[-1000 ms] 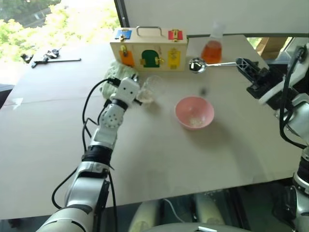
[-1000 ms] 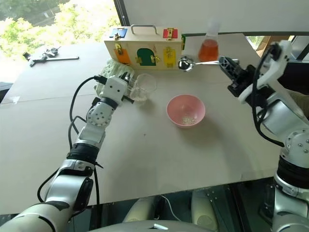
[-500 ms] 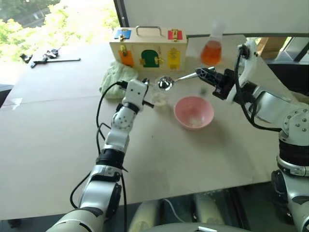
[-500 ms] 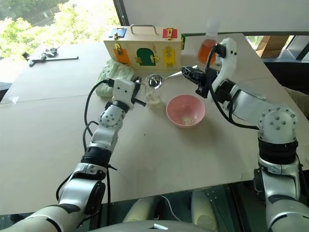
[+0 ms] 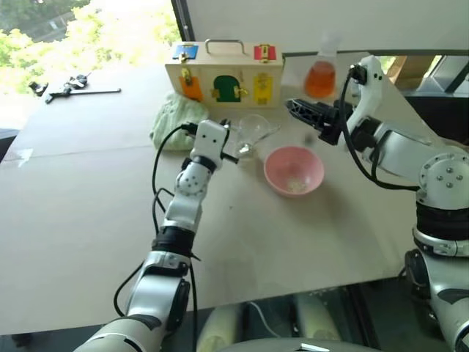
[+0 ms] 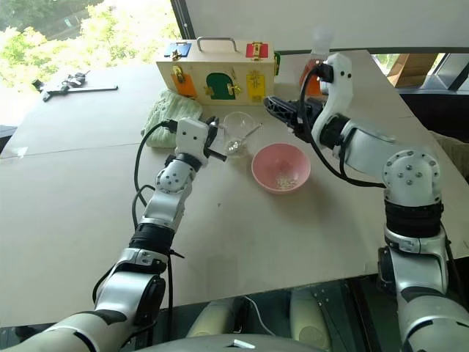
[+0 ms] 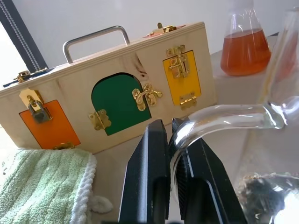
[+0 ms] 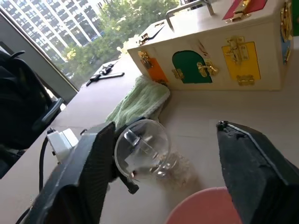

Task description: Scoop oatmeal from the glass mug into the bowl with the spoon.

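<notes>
Altogether 1 glass mug point(image 5: 251, 134) in the clamped left end effector point(image 7: 174, 161), 1 spoon point(image 6: 248, 136) inside, 1 bowl point(image 5: 294, 170), right end effector point(image 8: 161, 179) agape.

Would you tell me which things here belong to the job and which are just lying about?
Job: mug, spoon, oatmeal, bowl, left gripper, right gripper.
Lying about: lock box, flask, green cloth, black tool.

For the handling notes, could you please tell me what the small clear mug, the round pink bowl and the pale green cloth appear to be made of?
The small clear mug looks like glass: see-through, with bright glints. The round pink bowl seems plastic or glazed ceramic: smooth, opaque, softly shiny. The pale green cloth looks like terry fabric: a ribbed, fuzzy surface.
</notes>
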{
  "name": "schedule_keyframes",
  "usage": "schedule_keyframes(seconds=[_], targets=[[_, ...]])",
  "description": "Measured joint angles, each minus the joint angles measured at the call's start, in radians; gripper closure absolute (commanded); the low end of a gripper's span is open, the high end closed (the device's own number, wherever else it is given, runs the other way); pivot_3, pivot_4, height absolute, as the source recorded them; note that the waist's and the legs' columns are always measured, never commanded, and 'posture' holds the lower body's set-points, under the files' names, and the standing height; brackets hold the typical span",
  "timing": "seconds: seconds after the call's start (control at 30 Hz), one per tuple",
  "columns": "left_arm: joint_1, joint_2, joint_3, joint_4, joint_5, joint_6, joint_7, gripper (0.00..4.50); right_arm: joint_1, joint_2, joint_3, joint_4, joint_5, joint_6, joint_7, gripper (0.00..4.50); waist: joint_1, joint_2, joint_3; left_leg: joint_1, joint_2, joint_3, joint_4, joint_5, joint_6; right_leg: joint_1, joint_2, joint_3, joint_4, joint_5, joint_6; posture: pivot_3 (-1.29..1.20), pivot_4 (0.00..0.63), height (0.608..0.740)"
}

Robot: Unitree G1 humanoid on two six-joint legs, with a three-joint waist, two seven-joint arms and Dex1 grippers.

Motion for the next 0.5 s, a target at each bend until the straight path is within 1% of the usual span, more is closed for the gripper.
schedule_keyframes(seconds=[0.2,0.27,0.33,0.4,0.47,0.5], targets=[[0.017,-0.001,0.025,-0.009,-0.023,0.023,0.012,4.5,-0.024,0.036,-0.017,0.015,-0.061,-0.024,0.053,0.08,0.0,0.0,0.0,0.0,0.0,0.0,0.0,0.0,0.0,0.0,0.0,0.0,0.0,0.0,0.0,0.0,0.15,0.74],[0.035,0.006,0.053,-0.021,-0.045,0.038,0.017,4.5,-0.021,0.029,-0.05,0.014,-0.06,-0.029,0.084,0.08,-0.001,0.0,0.0,0.0,0.0,0.0,0.0,0.0,0.0,0.0,0.0,0.0,0.0,0.0,0.0,0.0,0.15,0.74],[0.054,0.019,0.084,-0.039,-0.068,0.055,0.02,4.5,0.005,-0.003,-0.082,-0.001,-0.055,-0.03,0.129,0.08,0.0,0.0,0.0,0.0,0.0,-0.001,0.0,0.0,0.0,0.0,0.0,-0.001,0.0,0.0,0.0,0.0,0.15,0.74],[0.08,0.035,0.121,-0.061,-0.093,0.072,0.025,4.5,0.053,-0.035,-0.119,-0.014,-0.046,-0.028,0.169,0.08,0.0,0.0,0.0,0.0,0.0,0.0,0.0,0.0,0.0,0.0,0.0,0.0,0.0,0.0,0.0,0.0,0.15,0.74],[0.124,0.041,0.157,-0.107,-0.124,0.097,0.027,4.5,0.147,-0.088,-0.161,-0.038,-0.042,-0.023,0.228,0.08,0.002,0.0,0.0,0.0,0.0,-0.001,0.0,0.0,0.0,0.0,0.0,0.0,-0.001,0.0,0.0,0.0,0.15,0.74],[0.156,0.04,0.178,-0.136,-0.158,0.116,0.026,4.5,0.23,-0.13,-0.184,-0.052,-0.062,-0.032,0.277,0.08,0.003,0.0,0.0,0.0,0.0,-0.001,0.0,0.0,0.001,0.0,0.0,0.0,-0.001,0.0,0.0,0.0,0.15,0.74]])
